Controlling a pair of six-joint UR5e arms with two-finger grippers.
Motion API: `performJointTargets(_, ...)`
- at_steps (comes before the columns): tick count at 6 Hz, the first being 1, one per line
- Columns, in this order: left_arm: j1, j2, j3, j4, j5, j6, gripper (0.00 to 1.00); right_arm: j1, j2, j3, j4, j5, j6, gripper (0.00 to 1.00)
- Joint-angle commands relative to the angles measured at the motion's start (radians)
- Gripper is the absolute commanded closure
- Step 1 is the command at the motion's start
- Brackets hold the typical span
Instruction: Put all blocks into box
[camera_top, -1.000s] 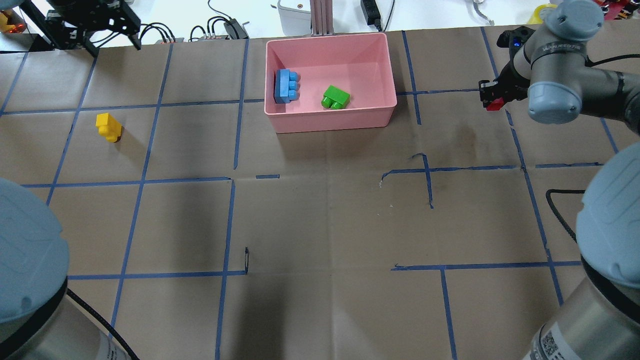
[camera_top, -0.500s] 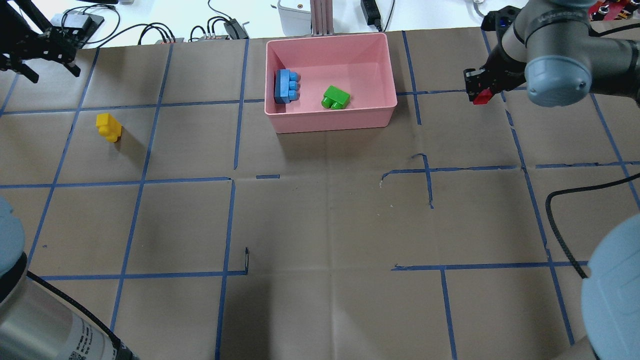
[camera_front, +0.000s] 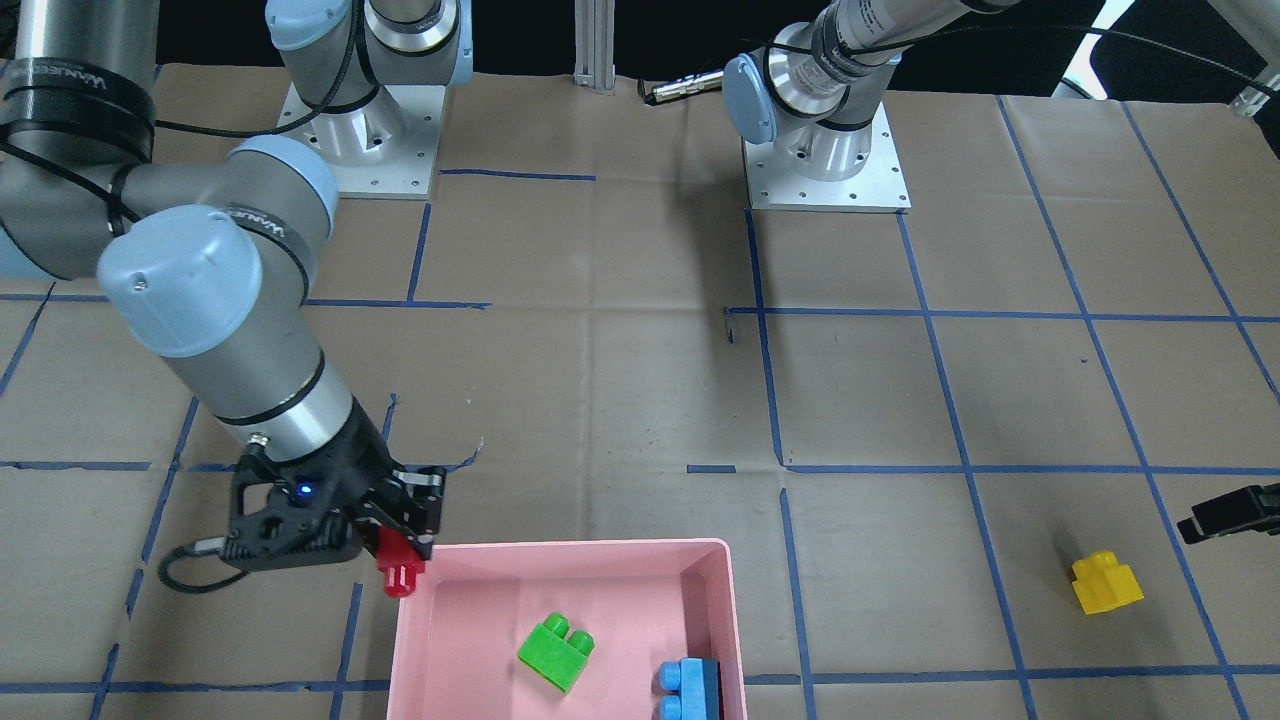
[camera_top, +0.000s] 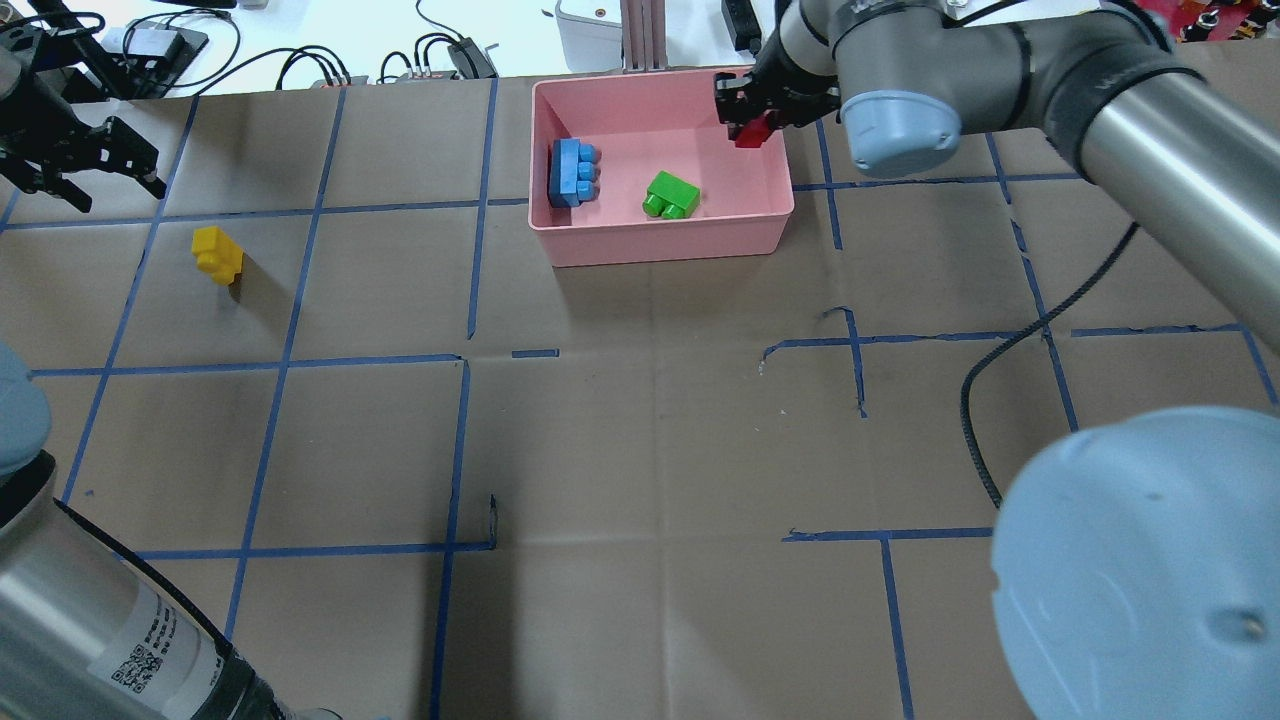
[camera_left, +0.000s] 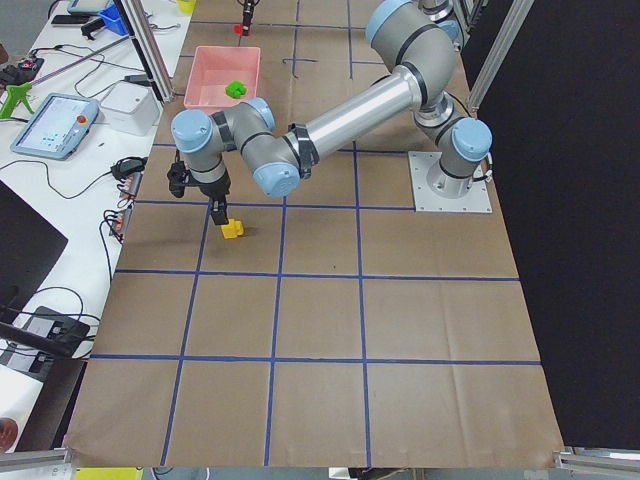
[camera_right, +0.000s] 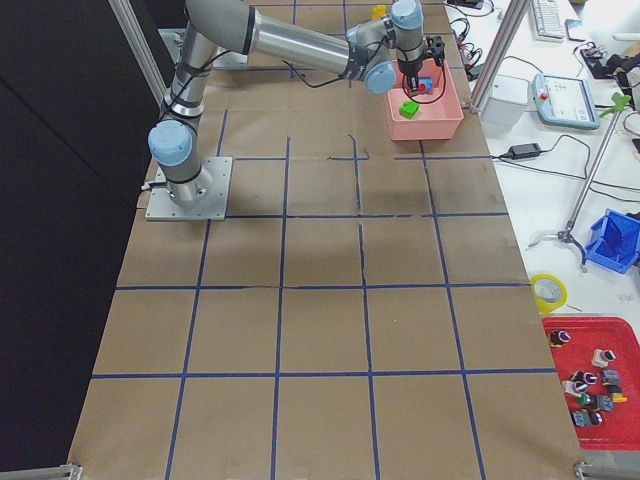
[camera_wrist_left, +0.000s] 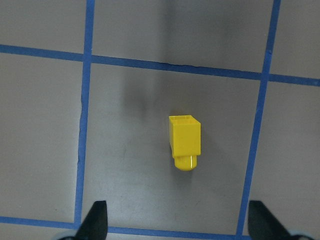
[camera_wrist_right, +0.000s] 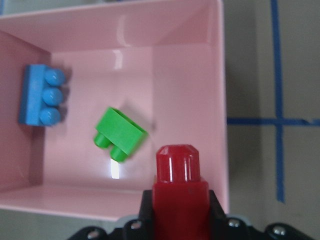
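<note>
Found the right tool (camera_top: 752, 118) clamped on the red block (camera_top: 752, 133), stud end pointing away from the wrist. Located it at the far right corner of the box (camera_top: 660, 255), above the rim line. Can tell from the top view that it is fully inside the wall, not straddling it. Noted the green block (camera_top: 671, 194) and the light blue block (camera_top: 572, 172) lying apart on the box floor, the blue against the wall on the robot's left. Found the yellow block (camera_wrist_left: 185, 140) on its side on the desk (camera_top: 650, 450), well apart from the box. Found the left tool (camera_wrist_left: 178, 222) spread wide above that block, touching nothing.

Judged two of four blocks done, the third at the drop point.

Expect a rim strike and a bounce onto the desk upon release this close to the wall. Advise shifting inward toward the green block before letting go. Expect finger contact with the wall on any straight descent here. For the yellow block, expect a slip or a roll from a grip across the rounded stud. Advise closing on the flat faces.
</note>
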Motion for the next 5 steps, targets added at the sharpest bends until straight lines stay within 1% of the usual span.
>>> performJointTargets(1,-0.009,-0.066,-0.057,0.132,0.000,-0.014,0.01,0.075,0.179,-0.198,-0.081,0.012,0.016,0.62)
performJointTargets(2,-0.015,-0.066,-0.117,0.215,0.002,-0.012,0.01,0.087,0.166,-0.193,-0.063,-0.003,0.013,0.01)
performJointTargets(3,-0.015,-0.065,-0.165,0.258,0.000,-0.012,0.01,0.095,0.160,-0.188,-0.055,-0.011,0.007,0.00)
performJointTargets(5,-0.015,-0.074,-0.184,0.278,-0.001,-0.012,0.01,0.090,0.128,-0.184,0.105,-0.101,0.000,0.00)
